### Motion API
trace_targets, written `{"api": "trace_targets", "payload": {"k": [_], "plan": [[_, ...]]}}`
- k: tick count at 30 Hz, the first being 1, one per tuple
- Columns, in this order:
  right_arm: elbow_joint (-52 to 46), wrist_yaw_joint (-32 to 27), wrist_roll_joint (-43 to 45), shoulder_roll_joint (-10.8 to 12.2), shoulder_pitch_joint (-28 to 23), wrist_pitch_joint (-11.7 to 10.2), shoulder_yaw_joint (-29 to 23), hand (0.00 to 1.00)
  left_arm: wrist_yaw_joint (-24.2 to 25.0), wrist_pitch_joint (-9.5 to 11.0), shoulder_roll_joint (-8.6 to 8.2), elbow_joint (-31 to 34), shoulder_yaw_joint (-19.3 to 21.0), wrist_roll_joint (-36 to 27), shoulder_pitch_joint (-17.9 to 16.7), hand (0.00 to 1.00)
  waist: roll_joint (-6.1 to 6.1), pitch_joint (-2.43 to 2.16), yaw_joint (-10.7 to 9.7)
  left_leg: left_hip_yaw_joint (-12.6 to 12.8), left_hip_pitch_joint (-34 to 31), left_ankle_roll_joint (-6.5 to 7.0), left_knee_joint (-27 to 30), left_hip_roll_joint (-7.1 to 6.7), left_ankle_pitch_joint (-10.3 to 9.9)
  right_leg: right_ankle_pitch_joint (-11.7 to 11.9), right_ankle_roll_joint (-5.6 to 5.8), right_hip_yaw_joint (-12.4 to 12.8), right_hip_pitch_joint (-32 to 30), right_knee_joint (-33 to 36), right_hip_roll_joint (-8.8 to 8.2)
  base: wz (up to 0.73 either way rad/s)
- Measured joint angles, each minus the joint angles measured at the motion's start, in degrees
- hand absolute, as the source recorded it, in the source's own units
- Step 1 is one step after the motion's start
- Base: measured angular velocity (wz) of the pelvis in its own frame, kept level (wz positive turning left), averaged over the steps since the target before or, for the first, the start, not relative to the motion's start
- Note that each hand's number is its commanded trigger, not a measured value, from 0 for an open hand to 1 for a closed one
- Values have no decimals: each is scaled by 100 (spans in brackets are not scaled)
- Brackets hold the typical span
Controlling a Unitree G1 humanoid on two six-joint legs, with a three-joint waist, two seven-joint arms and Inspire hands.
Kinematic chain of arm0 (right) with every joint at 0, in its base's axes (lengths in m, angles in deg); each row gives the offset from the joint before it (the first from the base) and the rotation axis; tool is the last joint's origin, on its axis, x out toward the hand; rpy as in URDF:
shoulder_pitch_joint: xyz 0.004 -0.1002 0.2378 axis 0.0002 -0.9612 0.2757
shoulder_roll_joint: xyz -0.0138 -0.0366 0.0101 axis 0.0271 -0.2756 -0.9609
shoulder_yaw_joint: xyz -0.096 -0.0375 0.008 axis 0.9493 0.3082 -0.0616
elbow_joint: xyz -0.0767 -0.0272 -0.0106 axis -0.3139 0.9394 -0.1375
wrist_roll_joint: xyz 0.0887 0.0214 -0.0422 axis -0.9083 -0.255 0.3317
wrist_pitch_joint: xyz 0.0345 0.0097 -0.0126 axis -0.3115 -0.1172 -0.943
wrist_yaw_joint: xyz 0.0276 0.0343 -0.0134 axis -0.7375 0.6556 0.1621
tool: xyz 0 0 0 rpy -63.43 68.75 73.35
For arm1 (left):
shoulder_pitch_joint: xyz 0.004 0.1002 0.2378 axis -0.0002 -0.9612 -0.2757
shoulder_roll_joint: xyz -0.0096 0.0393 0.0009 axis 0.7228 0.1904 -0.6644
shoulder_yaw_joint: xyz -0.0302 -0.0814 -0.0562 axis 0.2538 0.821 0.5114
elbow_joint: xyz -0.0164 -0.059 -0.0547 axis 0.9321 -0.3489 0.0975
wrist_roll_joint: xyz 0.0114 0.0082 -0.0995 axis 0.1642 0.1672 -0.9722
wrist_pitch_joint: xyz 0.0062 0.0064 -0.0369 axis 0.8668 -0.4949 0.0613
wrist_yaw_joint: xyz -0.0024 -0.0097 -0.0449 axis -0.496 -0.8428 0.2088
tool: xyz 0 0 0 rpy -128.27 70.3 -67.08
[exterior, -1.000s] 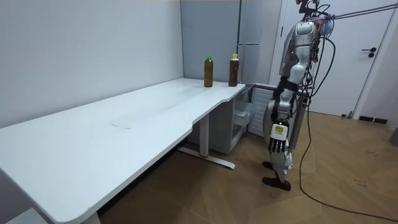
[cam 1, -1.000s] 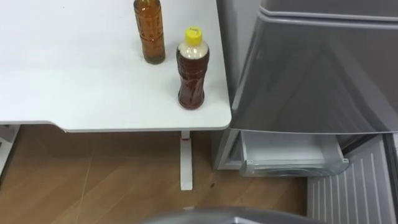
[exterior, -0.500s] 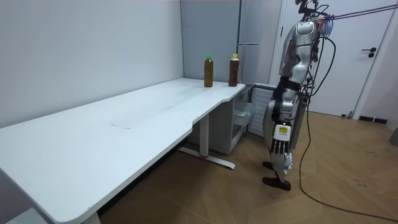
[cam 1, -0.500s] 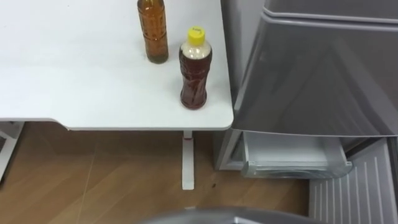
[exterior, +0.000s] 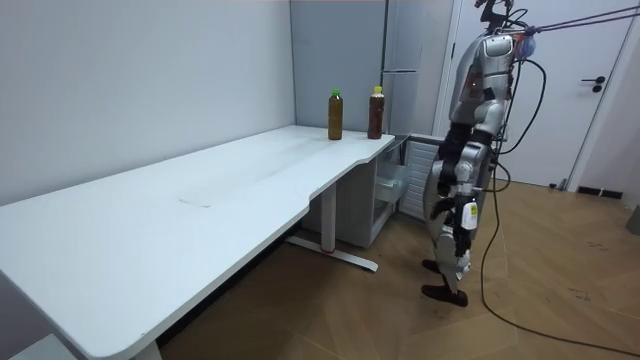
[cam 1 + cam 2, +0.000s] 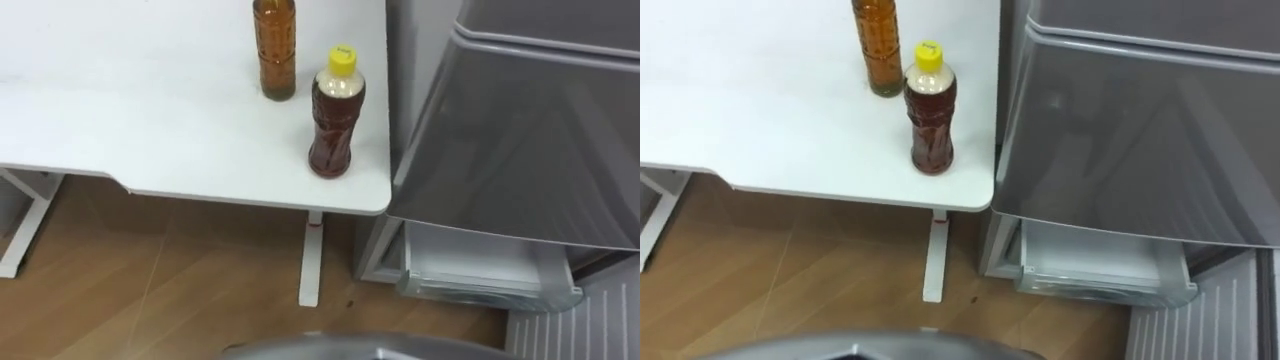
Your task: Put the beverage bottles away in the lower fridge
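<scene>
Two drink bottles stand near the right corner of the white table [image 6: 130, 110]. The nearer bottle [image 6: 337, 112] has a yellow cap and dark brown drink. Behind it to the left stands an amber bottle [image 6: 275, 48], green-capped in the room view [image 5: 335, 115]. Right of the table is the grey fridge [image 6: 530, 150], with a white lower compartment [image 6: 490, 275] showing open beneath its grey front. In the room view I stand on the wooden floor before the fridge. My left hand [image 5: 468, 216] hangs by my thigh with relaxed fingers, holding nothing and far from the bottles.
The table leg [image 6: 313, 260] stands on the wooden floor just left of the fridge. A ribbed grey panel [image 6: 1200, 310] lies at the lower right by the open compartment. A white door [image 5: 600, 90] is behind me in the room view.
The eye view has shifted, so bottles and fridge now sit further right in the picture. In the room view my left arm has swung back towards the room view's right.
</scene>
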Motion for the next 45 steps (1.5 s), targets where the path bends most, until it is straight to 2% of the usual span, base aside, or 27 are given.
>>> {"api": "trace_targets", "payload": {"k": [1,2,7,9,10,12,16,18,22,25,26,27,28,31,33,34,36,39,41,42,45], "plan": [[-8,-3,4,-15,8,-18,-3,0,-97,34,1,156,35,-2,-7,0,0,0,15,1,-10,-2,1,0,1,-1,-2,2,-13,2,-1,0],[-52,-25,13,-34,-13,-69,-32,0,-301,60,2,605,145,-14,-28,0,2,-3,75,0,-28,-8,4,-1,5,-1,-2,2,0,2,1,0],[-195,-216,-13,-120,-113,-373,-549,0,-1269,526,39,2547,733,-52,69,0,8,-12,247,-124,-125,-13,67,-15,9,-2,-3,-106,-31,10,7,12],[-388,-250,-4,-194,-228,-519,-598,0,-1745,857,198,3511,762,-25,60,0,55,-47,318,-122,-155,-13,73,-15,9,-2,-4,-122,-99,11,5,0],[-433,-256,6,-200,-257,-550,-636,0,-1859,899,234,3724,784,76,59,0,56,-48,331,-125,-155,-13,84,-16,10,-2,-4,-119,-97,10,9,3],[-438,-274,51,-225,-281,-681,-655,0,-2276,1015,256,4710,944,449,59,0,58,-50,356,-135,-173,-12,128,-18,11,-2,-4,-134,-92,12,7,4],[-437,-223,63,-248,-324,-796,-670,0,-2515,1139,352,5860,957,816,104,0,84,-52,350,-156,-189,-9,107,-41,10,-4,0,-133,-106,6,-14,1],[-430,-170,47,-247,-333,-866,-669,0,-2611,1183,413,6662,937,947,118,0,92,-52,284,-180,-188,-6,84,-48,11,-7,4,-133,-106,16,-25,4],[-229,-174,70,-243,-325,-911,-643,0,-2571,1279,538,7548,824,1436,176,0,106,-48,193,-193,-191,-4,121,-55,11,-7,4,-159,-88,1,-18,1],[-163,-159,135,-244,-324,-924,-632,0,-2331,1430,656,8191,736,1811,250,0,104,-42,107,-188,-189,-3,75,-55,10,-7,4,-127,-104,2,-12,-1],[-162,-106,202,-247,-349,-923,-618,0,-2181,1529,690,8361,617,1830,284,0,54,1,57,-186,-186,-3,78,-55,10,-7,4,-114,-102,0,-13,0],[-162,-23,220,-246,-354,-918,-617,0,-2033,1580,700,8471,493,1829,332,0,105,-17,1,-187,-196,-3,92,-55,10,-7,4,-109,-104,3,-15,0],[-161,34,223,-245,-344,-918,-617,0,-1936,1594,700,8503,418,1829,351,0,81,3,-28,-187,-200,-3,89,-56,10,-7,4,-107,-110,5,-15,0],[-155,251,318,-237,-326,-926,-616,0,-1301,1593,701,8536,5,1787,443,0,107,14,-236,-190,-217,-2,104,-54,10,-7,4,-113,-113,6,-16,0],[-155,299,432,-223,-312,-924,-564,0,-801,1589,699,8534,-431,1468,594,0,89,24,-379,-196,-229,-5,102,-52,11,-6,4,-111,-94,-6,-7,0],[-155,309,455,-222,-304,-923,-557,0,-671,1588,699,8533,-519,1402,626,0,87,28,-391,-189,-230,-5,100,-51,11,-6,3,-100,-93,-7,-2,-6],[-136,319,486,-221,-292,-932,-558,0,-261,1587,699,8533,-806,1250,740,0,81,49,-532,-126,-204,-8,91,-38,13,-6,3,-7,-105,-11,14,-15],[-52,329,537,-220,-270,-1009,-491,0,58,1588,701,8521,-1200,1204,897,0,83,81,-697,-41,-183,-9,92,-31,15,-6,3,122,-128,1,23,-15],[-4,340,591,-214,-237,-1056,-431,0,303,1592,702,8521,-1466,1274,947,0,78,83,-759,47,-214,-8,78,-24,14,-5,2,179,-192,5,31,-18],[-4,364,670,-206,-235,-1101,-437,0,504,1591,704,8520,-1601,1345,948,0,66,68,-844,49,-230,-7,77,-24,13,-4,2,177,-210,6,27,-11],[-17,425,726,-186,-250,-1099,-435,0,991,1550,704,8521,-1868,1383,1031,0,57,64,-972,92,-258,-8,60,-3,11,0,-4,184,-261,6,11,-6]]}}
